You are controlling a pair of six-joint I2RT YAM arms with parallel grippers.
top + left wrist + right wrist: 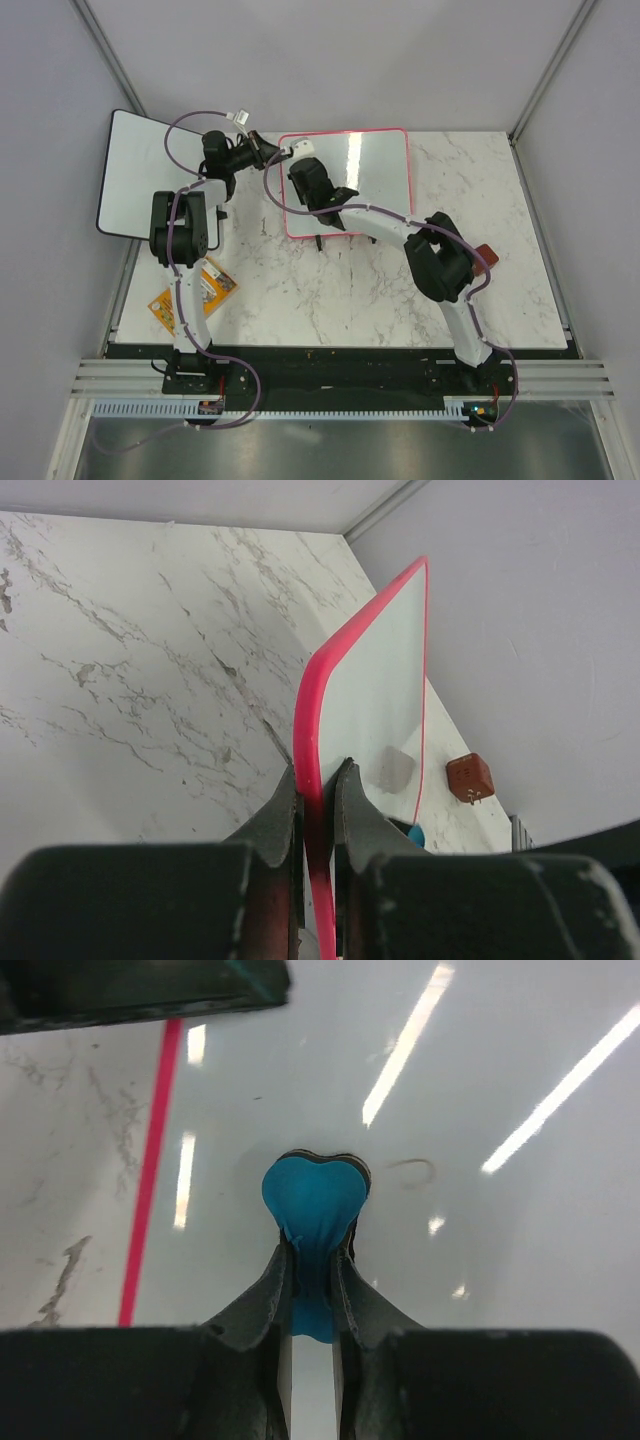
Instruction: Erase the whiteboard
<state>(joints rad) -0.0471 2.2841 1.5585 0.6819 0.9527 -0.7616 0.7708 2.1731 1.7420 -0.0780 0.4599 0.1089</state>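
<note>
The whiteboard (pixel 375 170), white with a pink-red rim, lies at the back middle of the marble table. My left gripper (pixel 276 155) is shut on its left rim near the far corner. In the left wrist view the pink rim (pixel 308 720) runs between the closed jaws of the left gripper (pixel 318 772). My right gripper (pixel 308 185) hovers over the board's left part. It is shut on a blue eraser (pixel 315 1195), whose head presses on the whiteboard (pixel 500 1080). A faint scribble (pixel 410 1170) sits just right of the eraser.
A black-rimmed white board (pixel 140 170) overhangs the table's far left edge. An orange packet (pixel 195 295) lies by the left arm's base link. A small red-brown block (pixel 485 257) sits right of the right arm, and the same block (pixel 469 777) shows in the left wrist view.
</note>
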